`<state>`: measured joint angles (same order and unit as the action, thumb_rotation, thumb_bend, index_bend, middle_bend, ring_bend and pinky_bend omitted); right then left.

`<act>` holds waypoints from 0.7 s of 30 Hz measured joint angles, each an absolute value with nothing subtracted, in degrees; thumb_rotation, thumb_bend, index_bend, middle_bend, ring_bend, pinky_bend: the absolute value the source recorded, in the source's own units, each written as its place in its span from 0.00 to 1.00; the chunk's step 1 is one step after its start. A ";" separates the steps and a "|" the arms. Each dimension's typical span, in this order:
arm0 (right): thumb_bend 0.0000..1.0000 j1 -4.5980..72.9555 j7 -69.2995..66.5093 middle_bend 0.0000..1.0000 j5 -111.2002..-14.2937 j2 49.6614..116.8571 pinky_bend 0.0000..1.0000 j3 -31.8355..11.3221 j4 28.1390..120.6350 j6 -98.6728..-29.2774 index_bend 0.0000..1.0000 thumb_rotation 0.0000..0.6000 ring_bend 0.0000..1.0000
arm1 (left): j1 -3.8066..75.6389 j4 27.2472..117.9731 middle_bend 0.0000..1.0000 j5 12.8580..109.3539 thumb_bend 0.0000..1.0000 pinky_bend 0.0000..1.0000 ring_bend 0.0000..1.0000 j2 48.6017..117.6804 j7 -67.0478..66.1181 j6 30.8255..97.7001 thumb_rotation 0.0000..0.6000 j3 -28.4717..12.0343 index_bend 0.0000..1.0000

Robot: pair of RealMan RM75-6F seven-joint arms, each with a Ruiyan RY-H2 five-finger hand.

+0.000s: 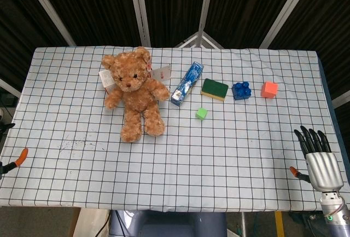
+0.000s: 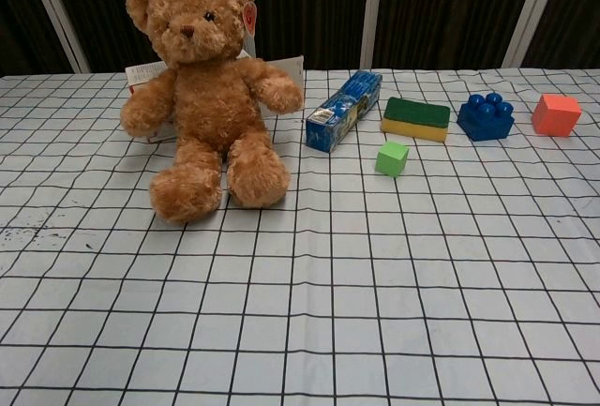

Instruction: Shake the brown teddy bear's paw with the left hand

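While the teddy bear [image 1: 134,92] sits untouched, the right robot hand [image 1: 320,160] seems open.

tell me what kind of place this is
Probably a robot test bench, not a home: a table under a grid-printed cloth, a staged row of props like the teddy bear and blue brick, and dark curtains behind.
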<state>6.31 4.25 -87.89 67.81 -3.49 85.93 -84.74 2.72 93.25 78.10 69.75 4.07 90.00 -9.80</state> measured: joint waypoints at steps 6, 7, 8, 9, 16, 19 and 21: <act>0.10 6.06 4.59 0.00 -88.04 67.78 0.00 -3.36 86.07 -85.15 0.00 1.00 0.00 | 2.75 93.36 0.05 78.14 0.39 0.00 0.00 69.61 4.08 89.80 1.00 -9.68 0.22; 0.10 5.99 4.64 0.00 -88.15 67.76 0.00 -3.30 86.09 -85.28 0.00 1.00 0.00 | 2.73 93.43 0.05 78.24 0.39 0.00 0.00 69.57 4.12 89.81 1.00 -9.63 0.22; 0.10 5.93 4.69 0.00 -88.22 67.73 0.00 -3.21 86.10 -85.33 0.00 1.00 0.00 | 2.69 93.52 0.05 78.40 0.39 0.00 0.00 69.54 4.21 89.94 1.00 -9.60 0.22; 0.10 5.89 4.70 0.00 -88.21 67.69 0.00 -3.17 86.13 -85.33 0.00 1.00 0.00 | 2.66 93.56 0.05 78.54 0.39 0.00 0.00 69.53 4.29 90.11 1.00 -9.59 0.22; 0.10 5.85 4.65 0.00 -87.61 67.60 0.00 -3.41 86.32 -85.22 0.00 1.00 0.00 | 2.58 93.70 0.05 78.91 0.39 0.00 0.00 69.54 4.27 90.54 1.00 -9.57 0.22; 0.10 5.87 4.67 0.00 -87.46 67.58 0.00 -3.37 86.25 -84.91 0.00 1.00 0.00 | 2.69 93.62 0.05 78.72 0.39 0.00 0.00 69.72 3.66 90.25 1.00 -9.50 0.22; 0.10 5.90 4.61 0.00 -87.45 67.51 0.00 -3.25 86.19 -84.61 0.00 1.00 0.00 | 2.76 93.81 0.05 78.59 0.39 0.00 0.00 69.69 3.49 89.77 1.00 -9.29 0.22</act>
<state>5.90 4.61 -87.45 67.51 -3.25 86.19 -84.61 2.76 93.81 78.59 69.69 3.49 89.77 -9.29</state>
